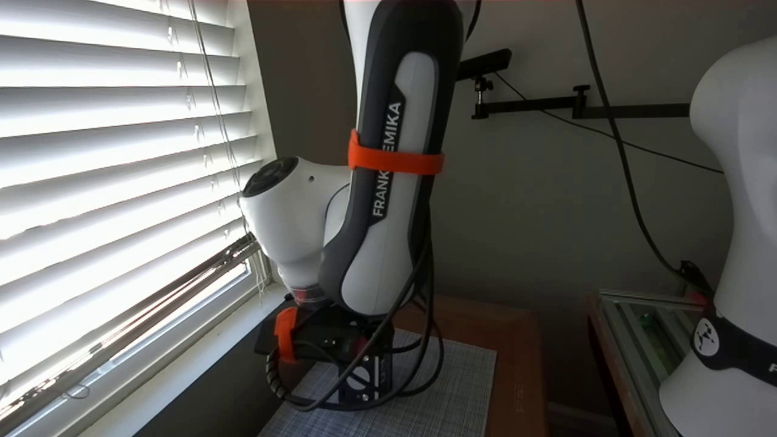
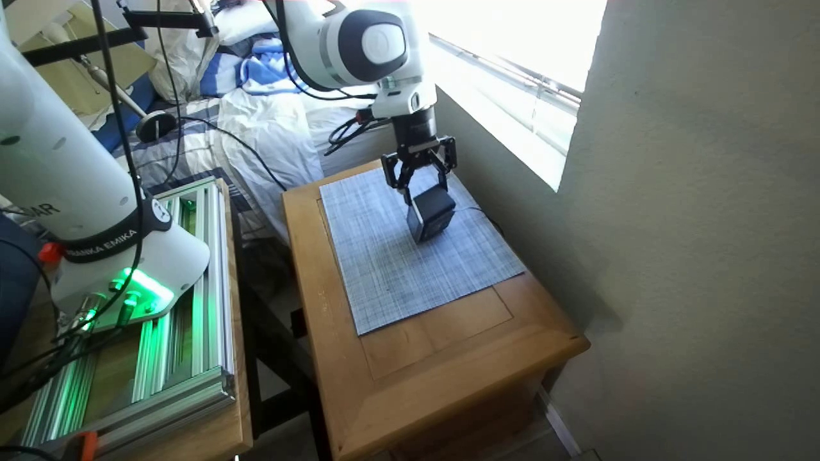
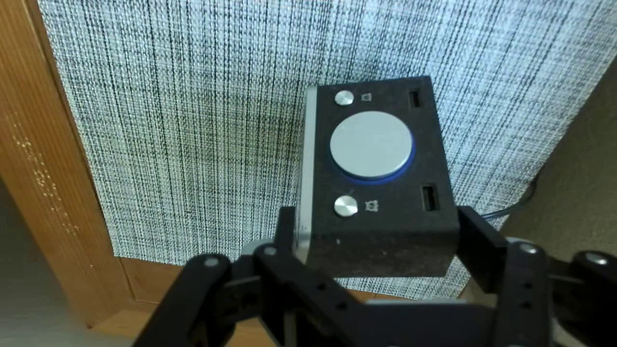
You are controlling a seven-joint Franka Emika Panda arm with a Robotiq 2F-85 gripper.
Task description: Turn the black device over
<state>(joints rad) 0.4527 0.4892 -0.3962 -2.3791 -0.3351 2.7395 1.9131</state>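
Found black boxy device [image 3: 385,193] clamped in black jointed hand [image 2: 425,192] over grey woven mat [image 2: 403,275]; judged part-tipped; not yet overturned.

The black device [image 3: 383,190] looks matt, its buttons [image 3: 345,206] shiny metal; the mat [image 3: 193,144] coarse-woven; the table [image 2: 442,365] wooden.

Backlit in an exterior view through glaring blinds [image 1: 121,124], dim along the wall [image 1: 576,230]; blown out white at the window [image 2: 519,25] in an exterior view, green-lit around the robot's base [image 2: 170,256]; bluish over the mat [image 3: 193,130] in the wrist view, near-black at the gripper [image 3: 377,219].
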